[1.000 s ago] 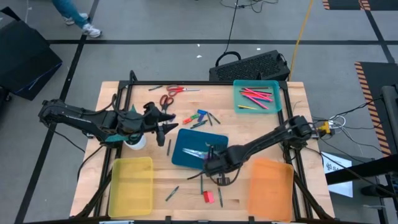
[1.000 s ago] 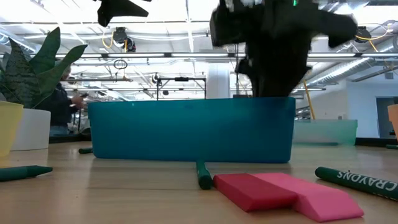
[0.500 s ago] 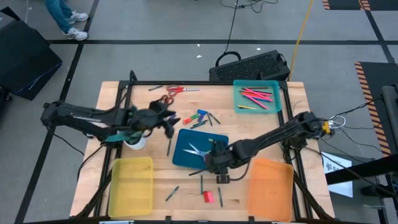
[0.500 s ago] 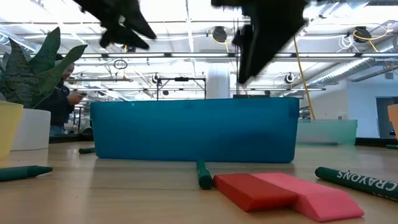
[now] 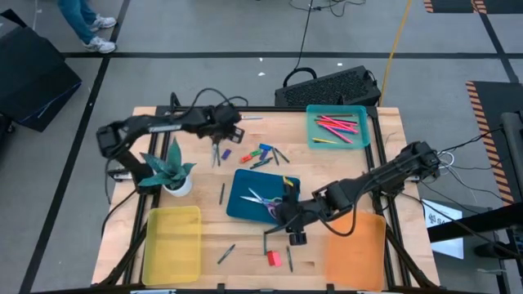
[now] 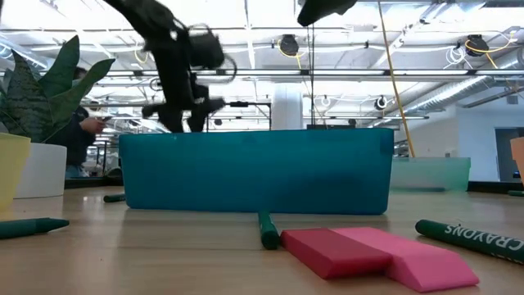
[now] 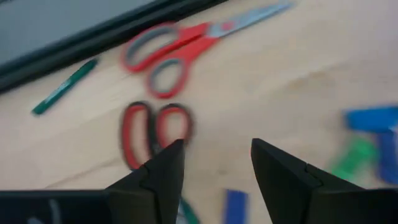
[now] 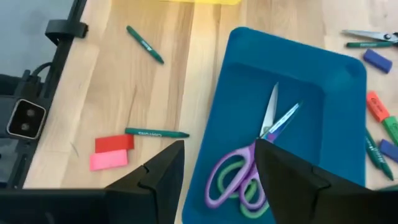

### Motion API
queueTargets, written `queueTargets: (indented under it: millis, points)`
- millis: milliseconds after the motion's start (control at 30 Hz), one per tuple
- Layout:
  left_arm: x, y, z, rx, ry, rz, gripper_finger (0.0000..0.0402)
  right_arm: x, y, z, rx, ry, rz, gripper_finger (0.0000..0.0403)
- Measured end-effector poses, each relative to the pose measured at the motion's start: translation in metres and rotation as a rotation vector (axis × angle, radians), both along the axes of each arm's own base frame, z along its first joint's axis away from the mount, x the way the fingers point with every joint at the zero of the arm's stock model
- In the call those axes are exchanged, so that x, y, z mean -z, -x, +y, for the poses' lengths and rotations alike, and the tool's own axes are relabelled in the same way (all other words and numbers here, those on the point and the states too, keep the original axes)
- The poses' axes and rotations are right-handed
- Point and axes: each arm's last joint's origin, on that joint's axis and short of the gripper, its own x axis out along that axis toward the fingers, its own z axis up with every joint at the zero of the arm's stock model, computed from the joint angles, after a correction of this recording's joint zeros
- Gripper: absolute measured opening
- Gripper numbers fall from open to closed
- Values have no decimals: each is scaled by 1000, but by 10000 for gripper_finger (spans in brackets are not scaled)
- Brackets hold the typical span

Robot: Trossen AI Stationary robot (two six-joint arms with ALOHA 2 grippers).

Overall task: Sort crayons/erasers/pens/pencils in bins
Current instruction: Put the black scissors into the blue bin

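Light wooden surface (image 5: 204, 224) is strewn with crayons. Opaque dark blue bin (image 5: 245, 214) holds purple-handled scissors (image 8: 249, 174). Both tools (image 7: 214, 171) (image 8: 217, 180) are spread, empty.

Blue erasers (image 7: 372, 118) blurred, cut by edge

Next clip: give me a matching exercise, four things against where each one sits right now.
Things:
1. purple scissors
2. red and pink erasers
3. red pens
4. potted plant

Places:
A. in the teal bin
B. on bare wood between the yellow bin and the orange bin
C. in the dark blue bin
D. near the table's left edge, beyond the yellow bin

Pairs: 1-C, 2-B, 3-A, 4-D
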Motion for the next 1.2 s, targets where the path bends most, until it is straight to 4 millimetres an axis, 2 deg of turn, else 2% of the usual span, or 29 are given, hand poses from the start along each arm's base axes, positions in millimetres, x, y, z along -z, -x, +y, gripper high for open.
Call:
queueTargets:
  millis: [233, 400, 567, 867, 1100, 1200]
  points:
    - [42, 13, 45, -172, 121, 104, 188, 20, 6, 4, -10, 11, 43, 190]
    - [57, 25, 60, -274, 152, 156, 188, 31, 8, 2, -9, 19, 62, 190]
    - [67, 33, 63, -336, 183, 233, 188, 33, 9, 3, -13, 19, 64, 190]
    - [82, 23, 56, -321, 211, 262, 188, 34, 11, 5, -13, 15, 72, 190]
    - [84, 16, 46, -275, 252, 255, 188, 35, 14, 7, -16, 20, 95, 190]
    - [84, 16, 44, -268, 305, 242, 175, 35, 14, 7, -16, 22, 99, 190]
